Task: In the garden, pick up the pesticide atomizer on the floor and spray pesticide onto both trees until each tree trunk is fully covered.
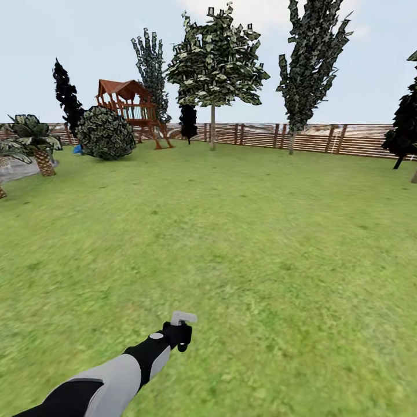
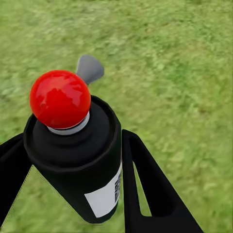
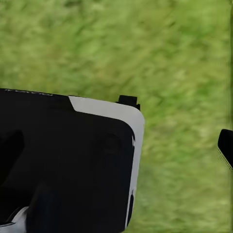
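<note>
1. In the head view the left arm, white and black, reaches in from the lower left of the frame; its black left gripper (image 1: 180,337) is pinched around the small black pesticide atomizer with a pale grey-white trigger head (image 1: 183,324), held above the grass in the lower middle of the picture.
2. In the left wrist view the same atomizer (image 2: 82,160) sits between the two black fingers (image 2: 145,184), which press against its sides; its glossy red round tip (image 2: 60,99) faces the camera, a grey trigger lever (image 2: 89,68) juts out beyond it, and a white label shows on the black body.
3. The wide green lawn (image 1: 243,231) fills the middle of the head view; a brown slatted wooden fence (image 1: 324,138) runs across the far edge.
4. A tree with a straight bare grey-brown trunk (image 1: 212,127) and a broad leafy canopy stands just in front of the fence at upper centre; a second, narrower leafy tree (image 1: 310,58) stands to its right.
5. A red-brown wooden playset (image 1: 130,104) stands at upper left, with a round dark green bush (image 1: 106,133) in front of it and a short palm (image 1: 35,142) at the left edge.
6. In the right wrist view a black and white robot part (image 3: 73,165) lies over blurred grass; a black sliver shows at the right edge; whether the right gripper is spread or closed, I cannot tell.
</note>
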